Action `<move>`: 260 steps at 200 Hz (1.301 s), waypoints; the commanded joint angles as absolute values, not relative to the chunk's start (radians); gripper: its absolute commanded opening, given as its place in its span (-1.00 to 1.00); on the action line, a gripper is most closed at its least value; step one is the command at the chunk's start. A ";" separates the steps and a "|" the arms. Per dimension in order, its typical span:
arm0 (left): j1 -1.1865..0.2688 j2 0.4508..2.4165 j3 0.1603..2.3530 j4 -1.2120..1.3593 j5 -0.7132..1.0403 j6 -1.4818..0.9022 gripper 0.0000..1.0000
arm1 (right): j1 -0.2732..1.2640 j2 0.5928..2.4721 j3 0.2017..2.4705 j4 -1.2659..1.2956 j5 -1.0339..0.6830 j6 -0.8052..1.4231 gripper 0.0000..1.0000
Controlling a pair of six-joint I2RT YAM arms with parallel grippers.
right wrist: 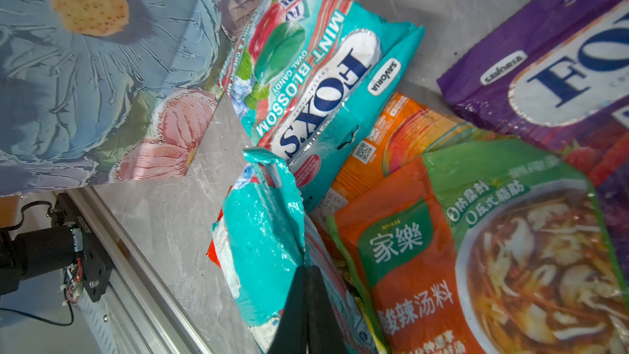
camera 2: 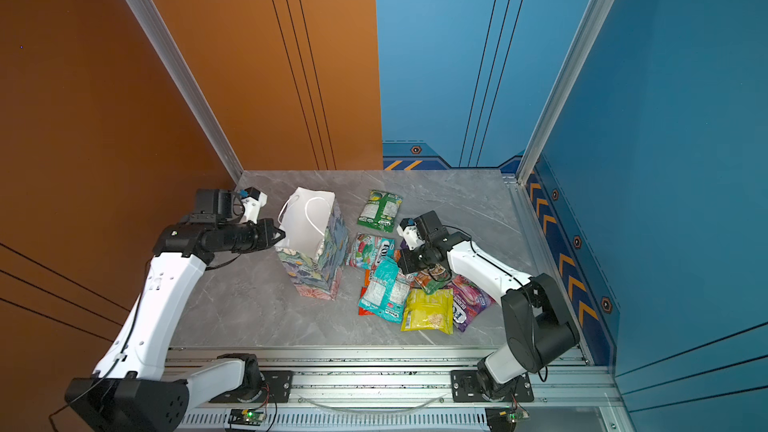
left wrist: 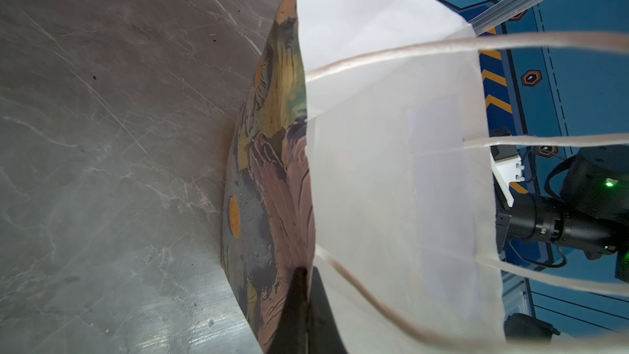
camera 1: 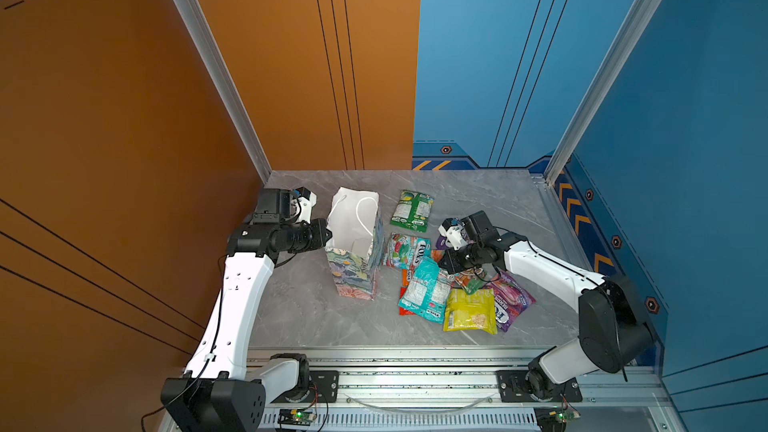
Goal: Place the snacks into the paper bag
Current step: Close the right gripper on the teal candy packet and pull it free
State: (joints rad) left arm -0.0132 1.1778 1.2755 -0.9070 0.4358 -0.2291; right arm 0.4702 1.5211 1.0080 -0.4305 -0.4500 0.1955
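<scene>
The paper bag (camera 1: 356,272) (camera 2: 316,274) stands upright and open at the table's left middle, floral outside, white inside (left wrist: 374,165). My left gripper (camera 1: 330,235) (left wrist: 308,275) is shut on the rim of its left wall. The snacks lie in a heap to the bag's right: a teal packet (camera 1: 424,290) (right wrist: 265,233), a yellow one (camera 1: 469,310), a purple FOX'S (camera 1: 510,301), a red-green FOX'S (camera 1: 405,250) and an orange one (right wrist: 401,131). A green packet (camera 1: 412,209) lies apart behind them. My right gripper (camera 1: 444,264) (right wrist: 308,270) is shut on a raised fold of the teal packet.
An orange-green soup packet (right wrist: 476,250) lies right beside the right fingers. The aluminium rail (camera 1: 415,367) with both arm bases runs along the table's front edge. The orange wall stands on the left and the blue wall (camera 1: 665,201) on the right, close to the right arm.
</scene>
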 commanded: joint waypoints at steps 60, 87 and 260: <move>-0.008 1.166 1.252 -0.906 0.466 -0.230 -1.00 | 0.430 1.516 1.026 -0.429 -0.471 0.192 0.07; -0.008 1.166 1.251 -0.906 0.464 -0.230 -1.00 | 0.411 1.578 1.021 -0.417 -0.480 0.158 0.16; -0.005 1.167 1.252 -0.906 0.462 -0.228 -1.00 | 0.476 1.726 1.000 -0.323 -0.676 0.196 -0.84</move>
